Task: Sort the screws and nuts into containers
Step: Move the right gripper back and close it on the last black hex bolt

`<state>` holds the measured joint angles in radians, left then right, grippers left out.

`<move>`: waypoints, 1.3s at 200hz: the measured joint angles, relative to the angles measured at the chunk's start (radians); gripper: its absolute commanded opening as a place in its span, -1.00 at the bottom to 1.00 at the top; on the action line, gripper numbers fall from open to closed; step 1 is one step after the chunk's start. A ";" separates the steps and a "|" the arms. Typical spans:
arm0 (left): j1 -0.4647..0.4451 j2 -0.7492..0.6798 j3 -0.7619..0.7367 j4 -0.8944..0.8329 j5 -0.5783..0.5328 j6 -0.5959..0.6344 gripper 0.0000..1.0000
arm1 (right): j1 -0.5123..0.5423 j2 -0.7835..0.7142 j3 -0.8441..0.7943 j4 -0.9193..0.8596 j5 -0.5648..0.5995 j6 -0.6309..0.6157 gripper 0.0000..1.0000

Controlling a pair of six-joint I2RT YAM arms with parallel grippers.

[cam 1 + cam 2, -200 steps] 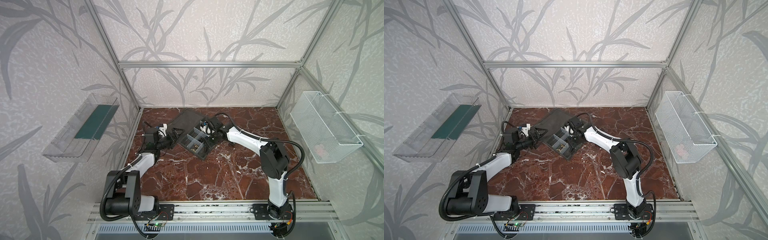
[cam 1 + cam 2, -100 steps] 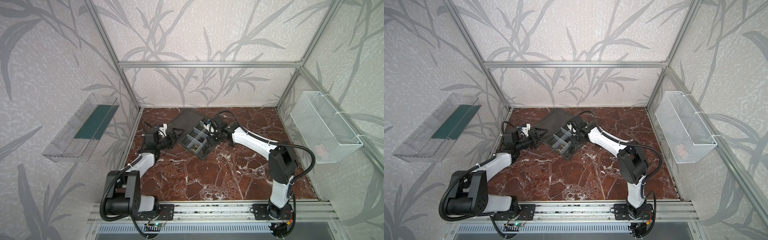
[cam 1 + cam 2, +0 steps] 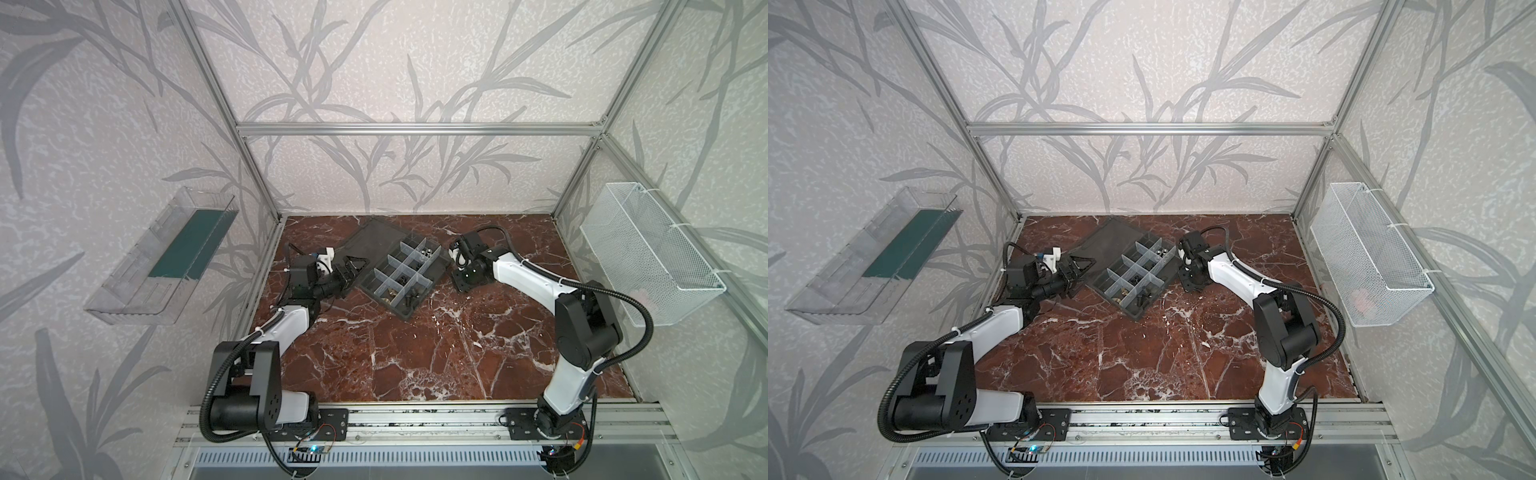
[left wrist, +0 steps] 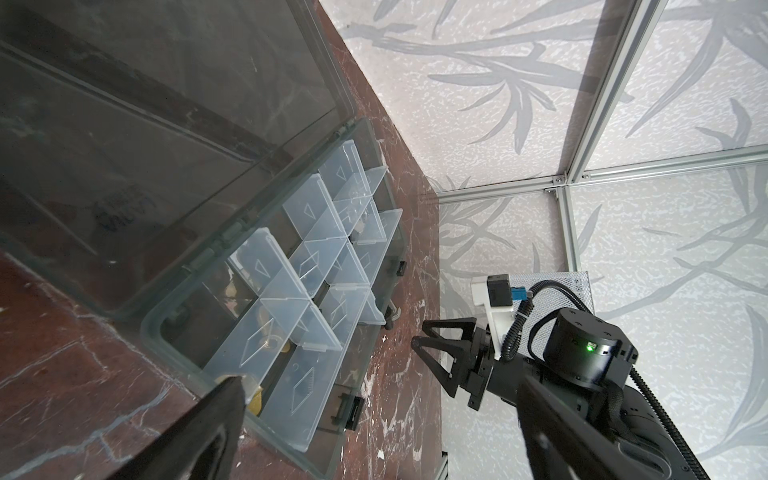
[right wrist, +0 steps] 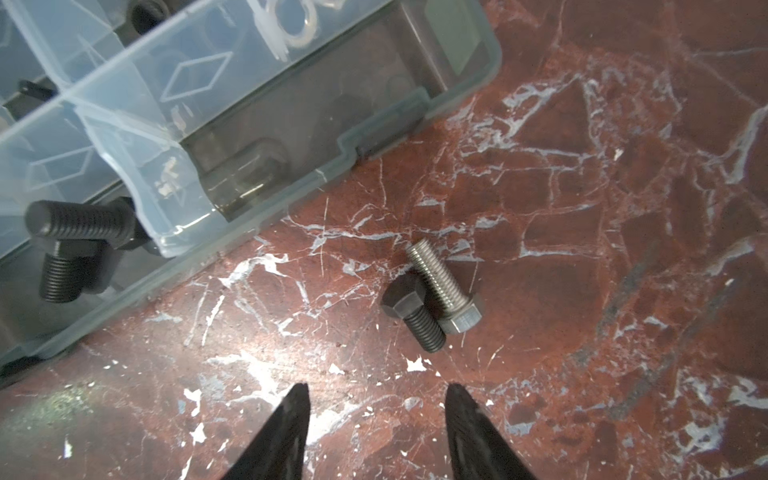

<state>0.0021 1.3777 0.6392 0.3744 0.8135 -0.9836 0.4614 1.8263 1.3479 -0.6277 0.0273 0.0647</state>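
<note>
The grey organizer box lies open at the back of the marble floor, its containers parted by translucent dividers. Silver nuts fill a far cell, and brass nuts and black screws fill near ones. In the right wrist view two loose screws lie side by side on the floor just outside the box: a black one and a silver one. My right gripper hangs open a little short of them, empty. My left gripper is open wide at the box's left corner.
The box's flat lid lies open towards the back left. A white wire basket hangs on the right wall and a clear bin on the left wall. Aluminium frame posts border the floor.
My right gripper has drawn back from over the box's cells to the floor beside the box's right edge. The left arm has stayed put.
</note>
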 measured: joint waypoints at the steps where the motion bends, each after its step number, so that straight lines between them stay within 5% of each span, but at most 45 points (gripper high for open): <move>1: 0.000 0.000 0.000 0.000 0.000 0.000 0.99 | 0.000 0.001 0.000 0.000 0.000 -0.001 0.07; 217: 0.000 0.000 0.000 -0.008 -0.002 0.004 0.99 | -0.036 0.209 0.075 0.000 -0.028 -0.060 -0.04; 260: 0.000 0.000 0.000 -0.007 -0.002 0.004 0.99 | -0.036 0.211 0.075 0.001 -0.037 -0.059 -0.27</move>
<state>0.0021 1.3777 0.6392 0.3676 0.8120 -0.9798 0.4252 2.0377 1.4231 -0.6270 -0.0093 0.0059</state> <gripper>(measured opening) 0.995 0.399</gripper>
